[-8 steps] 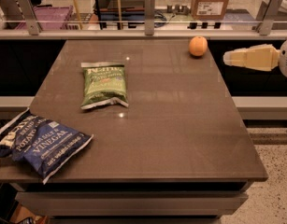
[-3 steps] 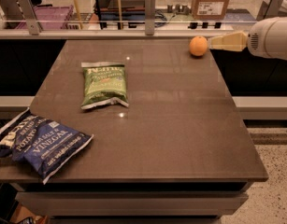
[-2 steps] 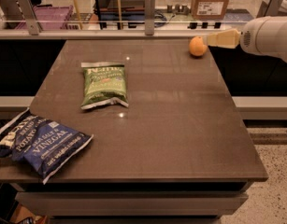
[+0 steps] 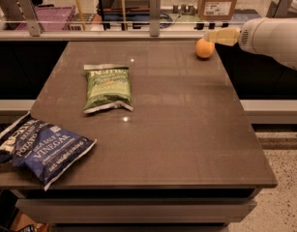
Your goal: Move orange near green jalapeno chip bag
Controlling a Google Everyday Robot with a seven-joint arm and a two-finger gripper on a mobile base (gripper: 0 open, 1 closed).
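hovering by the orange (image 4: 205, 48), the gripper (image 4: 208, 34) has open fingers (image 4: 224, 36); blue bag (image 4: 44, 149) reads "vinegar".

The table (image 4: 186, 129) has a smooth, dark brown top with a soft sheen and small light glints. The green bag (image 4: 108, 88) is crinkly, glossy film with silvery crimped ends. The blue bag (image 4: 41, 146) is shiny, creased film too. The orange (image 4: 204, 48) has smooth skin. The gripper (image 4: 210, 35), just beside the orange at the table's far right corner, looks like smooth cream plastic. The arm (image 4: 274, 37) has a matt white shell.
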